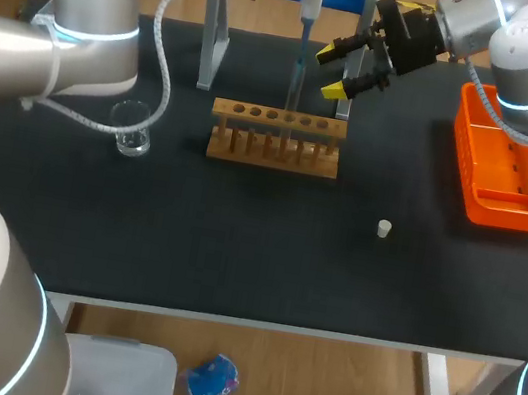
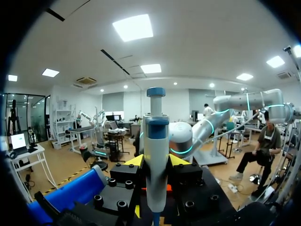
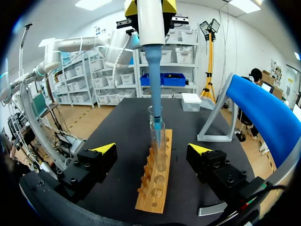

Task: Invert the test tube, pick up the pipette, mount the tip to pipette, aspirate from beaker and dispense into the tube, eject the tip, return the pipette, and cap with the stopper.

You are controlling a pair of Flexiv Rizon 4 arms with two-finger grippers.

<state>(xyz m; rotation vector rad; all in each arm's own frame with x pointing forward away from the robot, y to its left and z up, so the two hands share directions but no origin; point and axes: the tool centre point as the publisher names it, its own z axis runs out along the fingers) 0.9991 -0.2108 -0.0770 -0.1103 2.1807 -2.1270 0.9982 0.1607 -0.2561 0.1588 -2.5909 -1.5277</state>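
1. Left gripper [image 2: 156,162] clamps the pipette [image 1: 306,22], its tip inside the test tube [image 3: 157,136] standing in the rack [image 1: 273,150].
2. Right gripper [image 1: 332,72] hangs open just beside the rack.
3. Stopper [image 1: 384,228] lies on the worktop [image 1: 236,244].

The rack [image 1: 272,153] stands mid-tabletop [image 1: 234,253], toward the back. The beaker [image 1: 131,130] sits to its left, the stopper [image 1: 384,228] in front and to its right, and the bin [image 1: 505,210] at the far right. The pipette [image 1: 309,7] hangs upright, clamped in the left tool [image 2: 156,162] above the rack. Its end seems to be inside a tube [image 3: 157,141] standing in the rack. The right tool [image 1: 332,72] is just right of the pipette, its fingers apart.
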